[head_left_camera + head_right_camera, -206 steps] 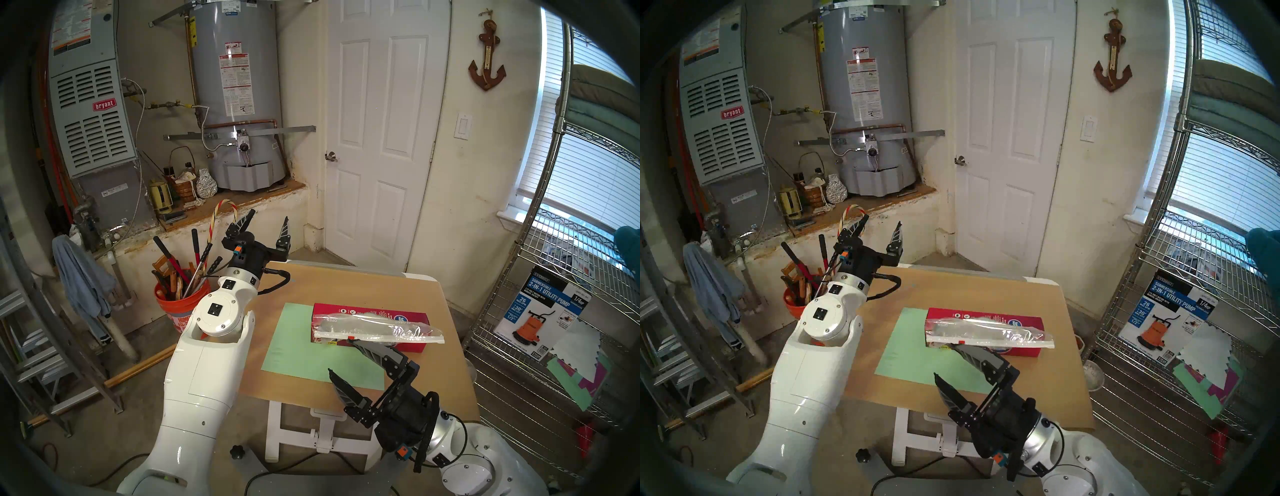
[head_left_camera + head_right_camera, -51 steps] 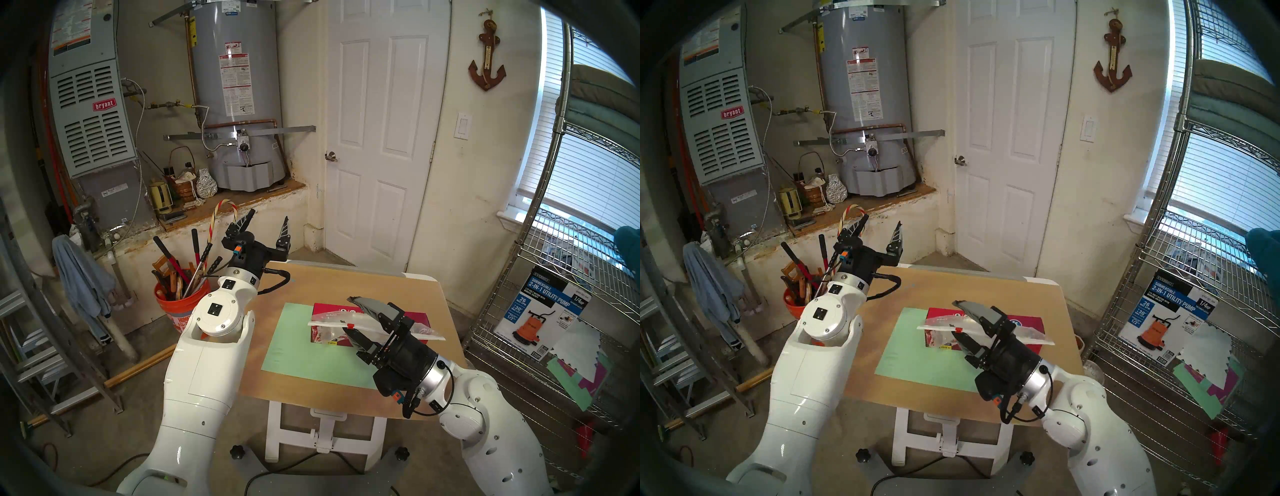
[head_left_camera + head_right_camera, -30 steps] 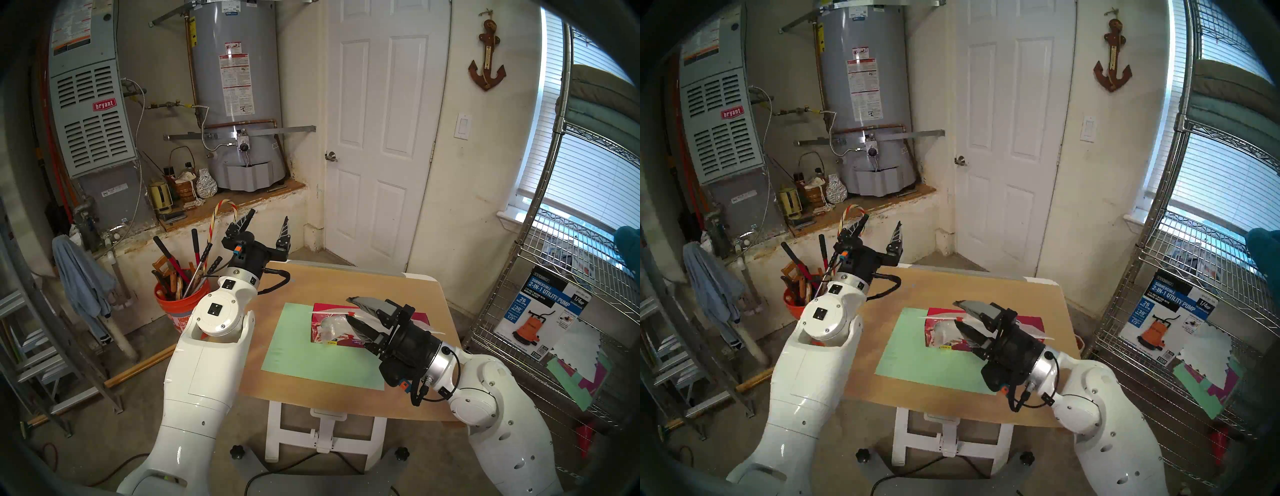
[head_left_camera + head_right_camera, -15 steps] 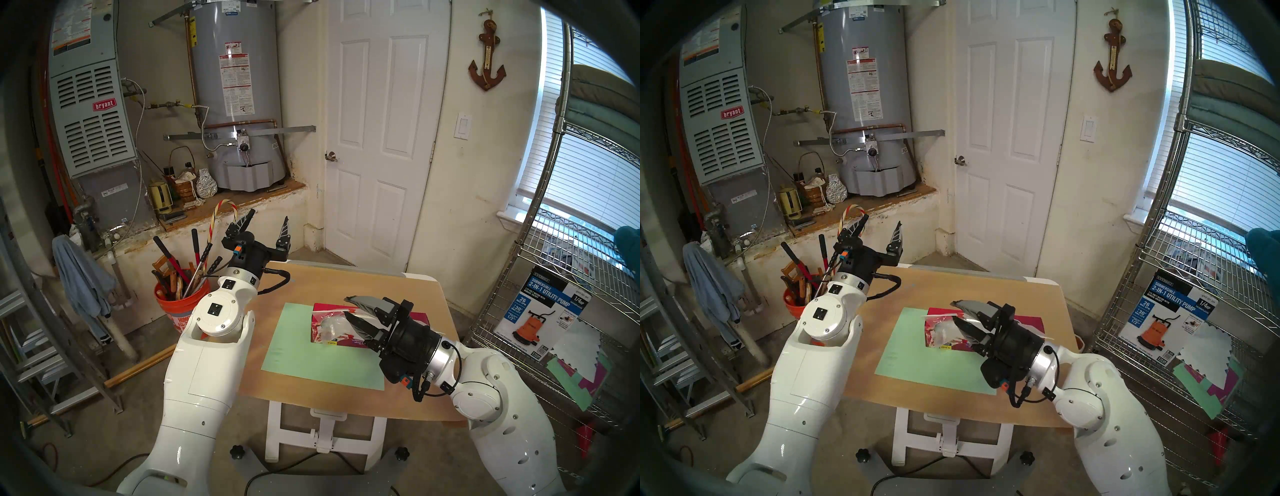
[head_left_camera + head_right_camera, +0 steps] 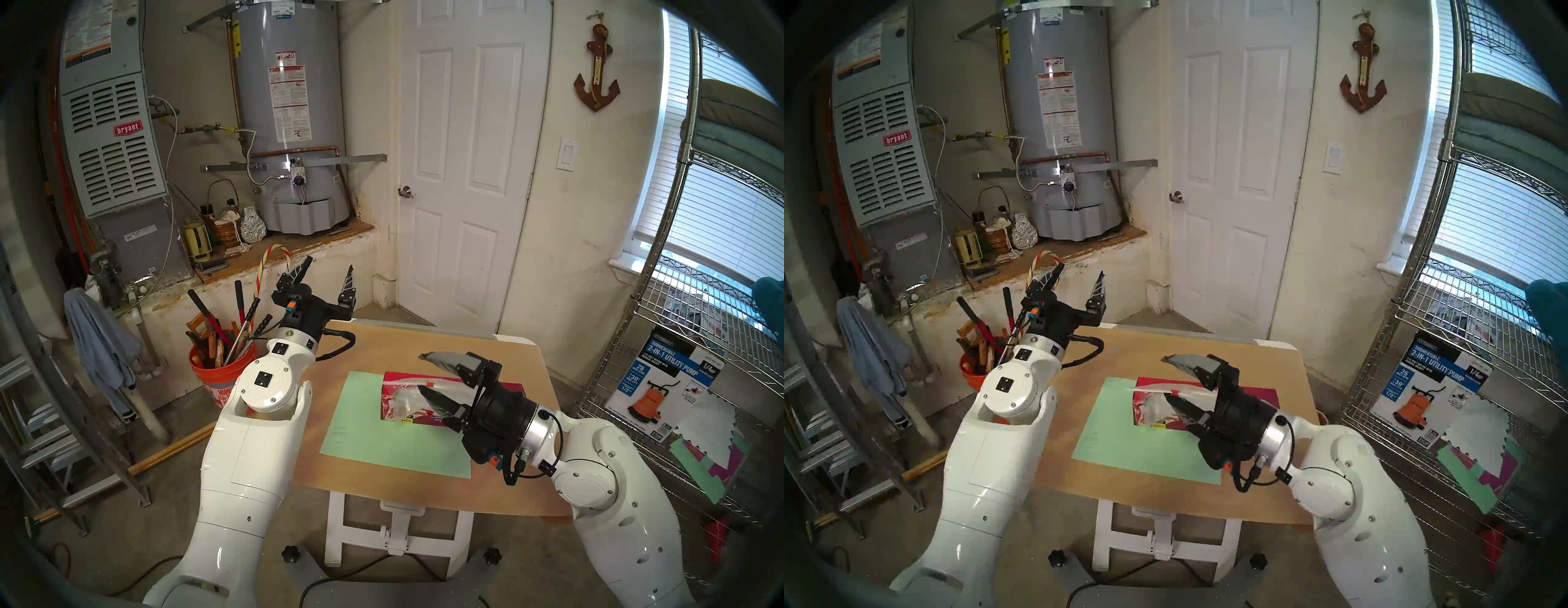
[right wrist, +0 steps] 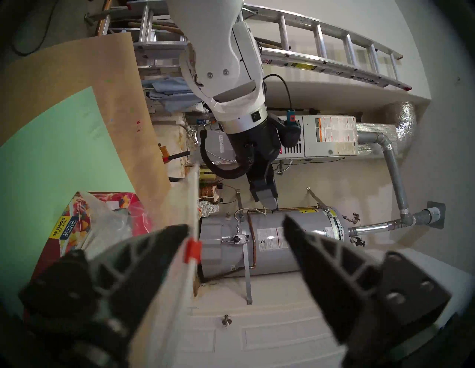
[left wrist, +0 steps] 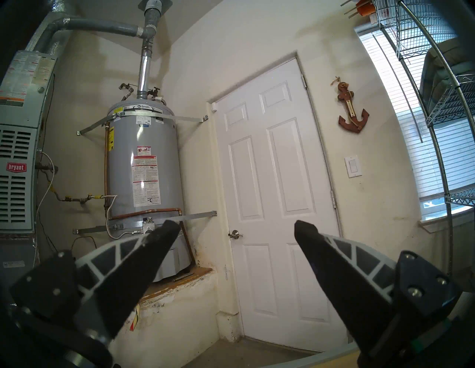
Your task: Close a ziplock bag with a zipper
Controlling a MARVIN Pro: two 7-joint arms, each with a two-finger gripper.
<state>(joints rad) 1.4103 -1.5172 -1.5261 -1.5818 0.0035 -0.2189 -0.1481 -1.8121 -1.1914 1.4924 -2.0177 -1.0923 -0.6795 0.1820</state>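
Head views: ziplock bag (image 5: pixel 407 401) lies on red box (image 5: pixel 513 388), centre of desk (image 5: pixel 424 344). Right hand (image 5: pixel 422 373) straddles zipper (image 5: pixel 1166 388), half-open, gripping nothing. Left hand (image 5: pixel 329 271) wide open, empty, upper left.

Right wrist view: red slider (image 6: pixel 192 250) beside left finger (image 6: pixel 144 257). Step: lining up on slider. Next: pinch, slide along strip.

head pair: you look down from above the table (image 5: pixel 424 492), facing the door (image 5: pixel 462 170); near-identical twins.
left wrist: level with the door (image 7: pixel 272 205), facing it upright, well off.
right wrist: turned on its side, close over the table (image 6: pixel 77 66), door (image 6: pixel 257 334) at the bottom.
shared: door and water heater (image 6: pixel 270 241) in all four.
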